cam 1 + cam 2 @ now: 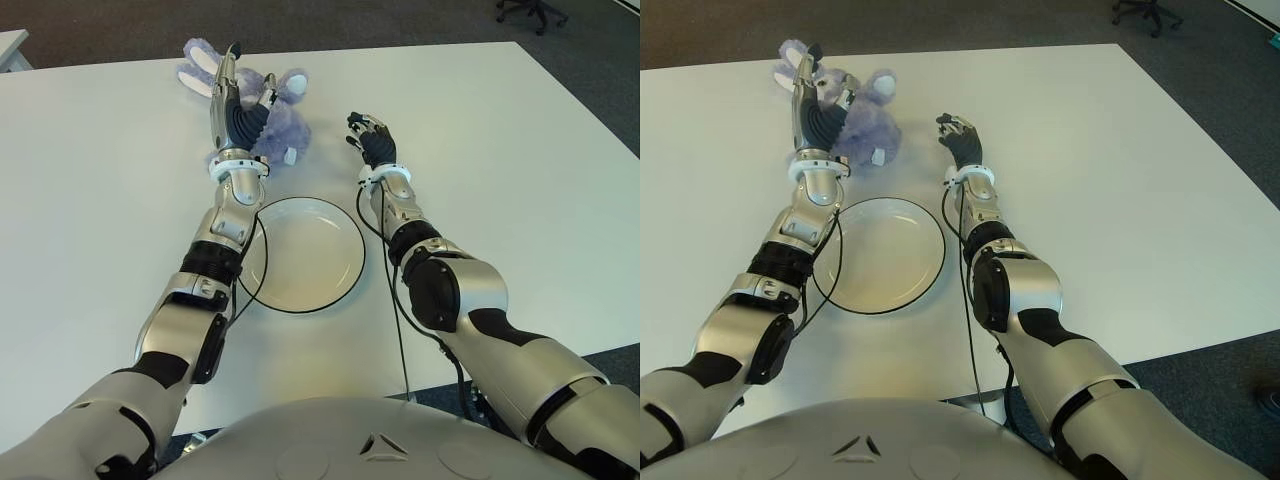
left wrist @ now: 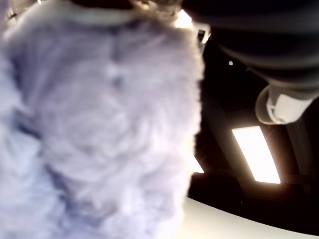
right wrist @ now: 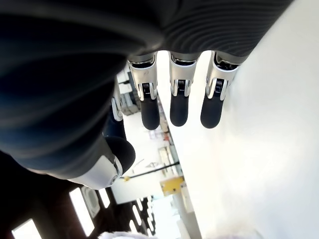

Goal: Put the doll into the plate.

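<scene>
A fluffy purple doll [image 1: 287,128] lies on the white table beyond the plate, and it fills the left wrist view [image 2: 99,129]. My left hand [image 1: 235,95] is laid over the doll's left part, palm against the fur, fingers stretched out straight and not wrapped round it. The white round plate [image 1: 305,255] sits empty between my two forearms, nearer to me than the doll. To the right of the doll and apart from it, my right hand [image 1: 372,135] hovers with its fingers [image 3: 179,107] relaxed and nothing in it.
The white table [image 1: 500,180] stretches wide to the right and left of the arms. Its far edge runs just behind the doll, with dark carpet and an office chair [image 1: 530,10] beyond. A black cable [image 1: 400,330] runs along my right arm.
</scene>
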Robot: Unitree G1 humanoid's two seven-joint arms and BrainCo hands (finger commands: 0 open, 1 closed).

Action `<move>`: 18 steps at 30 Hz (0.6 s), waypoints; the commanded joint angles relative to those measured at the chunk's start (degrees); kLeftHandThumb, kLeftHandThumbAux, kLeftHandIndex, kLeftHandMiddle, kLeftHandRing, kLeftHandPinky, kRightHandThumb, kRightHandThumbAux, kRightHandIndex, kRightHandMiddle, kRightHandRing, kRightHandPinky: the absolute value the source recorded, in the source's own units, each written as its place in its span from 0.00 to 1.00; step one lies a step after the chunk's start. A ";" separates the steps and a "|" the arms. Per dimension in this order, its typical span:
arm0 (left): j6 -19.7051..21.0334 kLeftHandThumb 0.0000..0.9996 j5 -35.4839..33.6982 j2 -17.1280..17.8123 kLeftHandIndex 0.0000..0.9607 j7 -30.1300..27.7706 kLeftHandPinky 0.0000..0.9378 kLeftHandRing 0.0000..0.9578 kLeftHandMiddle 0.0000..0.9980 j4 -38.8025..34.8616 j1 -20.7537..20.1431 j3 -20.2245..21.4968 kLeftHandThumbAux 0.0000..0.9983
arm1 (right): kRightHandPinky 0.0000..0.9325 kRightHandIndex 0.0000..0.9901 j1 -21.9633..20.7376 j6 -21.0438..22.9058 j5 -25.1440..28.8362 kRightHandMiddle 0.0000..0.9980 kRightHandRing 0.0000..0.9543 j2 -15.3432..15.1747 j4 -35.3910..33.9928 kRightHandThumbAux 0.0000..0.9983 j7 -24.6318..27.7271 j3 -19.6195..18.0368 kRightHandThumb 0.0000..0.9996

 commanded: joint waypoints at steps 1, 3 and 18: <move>-1.72 0.37 -0.67 -0.47 0.03 0.68 0.13 0.13 0.13 3.10 -0.02 -0.41 0.39 | 0.18 0.41 2.30 2.52 -1.23 0.16 0.13 0.37 1.95 0.72 -1.08 1.08 0.71; -1.49 0.36 -0.56 -0.60 0.04 0.59 0.12 0.13 0.13 1.44 0.76 -0.55 0.39 | 0.17 0.41 2.46 2.35 -1.69 0.16 0.13 0.55 1.97 0.72 -1.39 1.43 0.71; -4.91 0.36 -1.16 -0.13 0.02 0.22 0.11 0.14 0.13 2.86 1.75 -0.45 0.40 | 0.22 0.41 3.17 1.42 -1.54 0.17 0.15 1.08 2.17 0.73 -0.70 1.66 0.70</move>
